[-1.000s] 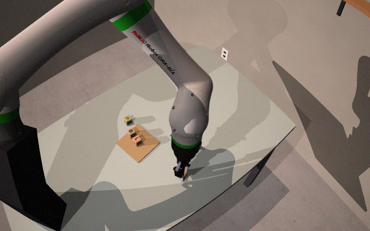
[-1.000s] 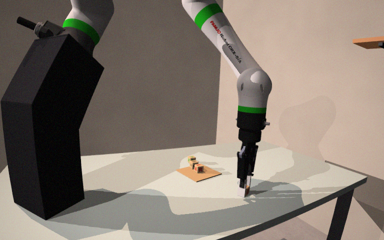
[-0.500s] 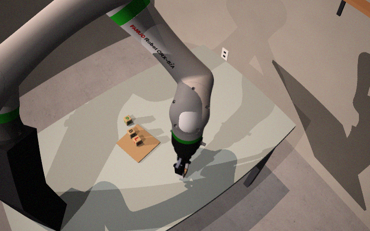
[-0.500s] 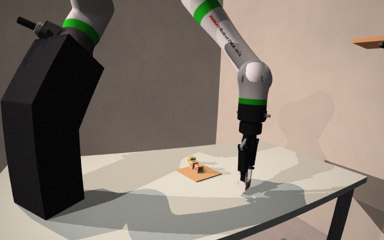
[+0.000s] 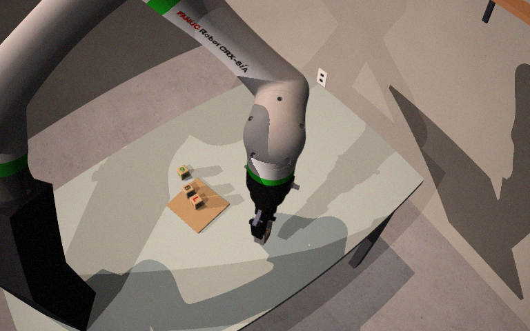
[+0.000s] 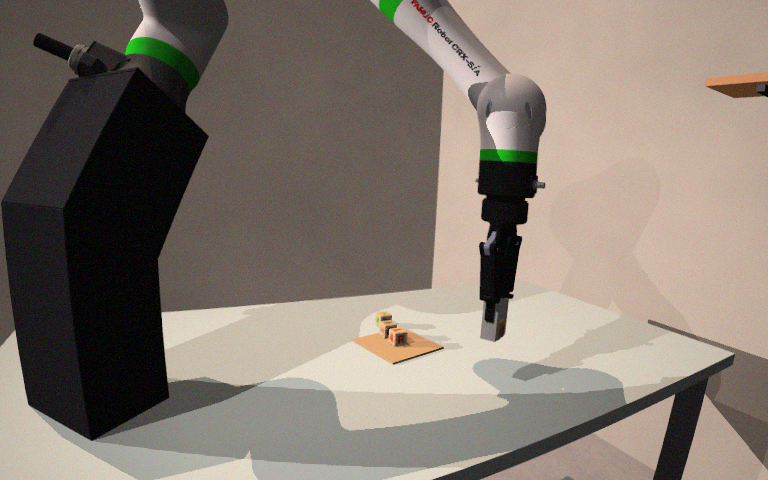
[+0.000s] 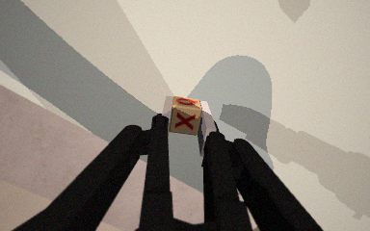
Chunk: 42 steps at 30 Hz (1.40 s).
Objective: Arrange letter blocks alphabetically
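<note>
My claw (image 5: 261, 237) (image 6: 494, 327) (image 7: 184, 110) is closed on a block marked X (image 5: 267, 233) (image 6: 502, 328) (image 7: 185, 120), pinched between its pale pads (image 5: 258, 241) (image 6: 488, 331) (image 7: 207, 117). In the wrist view I see a red X on one face and a round red character on the next; I can't tell that one for sure. The claw points down and holds the block above the table (image 5: 226, 276) (image 6: 407, 410), its shadow lying apart from it on the right.

To the left of the claw, well apart from it, the mat (image 5: 198, 222) (image 6: 394, 354) lies flat. On it I have the L block (image 5: 196, 201) (image 6: 398, 337), red letter up, and just beside that, towards far left, the B block (image 5: 188, 189) (image 6: 387, 328), dark letter up. B sits close to the mat's far-left edge; I can't tell whether it is fully on, or whether it touches L. Farther along the same line is the green-topped block (image 5: 182, 172) (image 6: 382, 318), off the mat, its character too small for me to name safely.

At the left of the scene stands my arm's black pedestal (image 5: 41, 241) (image 6: 116, 254). On the far wall I can see a white socket (image 5: 321, 77).
</note>
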Each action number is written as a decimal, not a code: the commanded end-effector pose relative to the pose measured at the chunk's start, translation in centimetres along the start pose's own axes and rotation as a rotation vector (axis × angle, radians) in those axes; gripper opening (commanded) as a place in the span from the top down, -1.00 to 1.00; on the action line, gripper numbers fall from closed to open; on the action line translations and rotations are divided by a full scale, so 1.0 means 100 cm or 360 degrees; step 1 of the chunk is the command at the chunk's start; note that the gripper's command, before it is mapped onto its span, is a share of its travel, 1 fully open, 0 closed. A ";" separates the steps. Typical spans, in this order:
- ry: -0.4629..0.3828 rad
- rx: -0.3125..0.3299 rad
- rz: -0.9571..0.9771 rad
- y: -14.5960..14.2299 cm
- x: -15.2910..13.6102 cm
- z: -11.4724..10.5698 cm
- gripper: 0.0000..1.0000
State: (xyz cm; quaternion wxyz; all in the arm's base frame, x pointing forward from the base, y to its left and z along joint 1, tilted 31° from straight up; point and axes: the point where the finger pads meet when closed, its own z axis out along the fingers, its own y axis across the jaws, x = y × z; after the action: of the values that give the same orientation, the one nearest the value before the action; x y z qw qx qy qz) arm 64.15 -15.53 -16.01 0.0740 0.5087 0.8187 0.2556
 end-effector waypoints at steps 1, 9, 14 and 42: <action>-0.0001 0.0000 0.0000 0.000 0.000 -0.002 0.68; -0.0001 0.0000 -0.0004 0.000 0.000 -0.002 0.68; -0.0001 0.0000 -0.0132 0.003 0.006 -0.002 0.68; 0.0000 0.0003 -0.1311 0.021 0.060 0.000 0.68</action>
State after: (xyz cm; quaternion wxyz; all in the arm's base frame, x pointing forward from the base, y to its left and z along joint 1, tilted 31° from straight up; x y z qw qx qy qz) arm 63.12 -10.12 -14.30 0.1566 0.1788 0.9489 0.2075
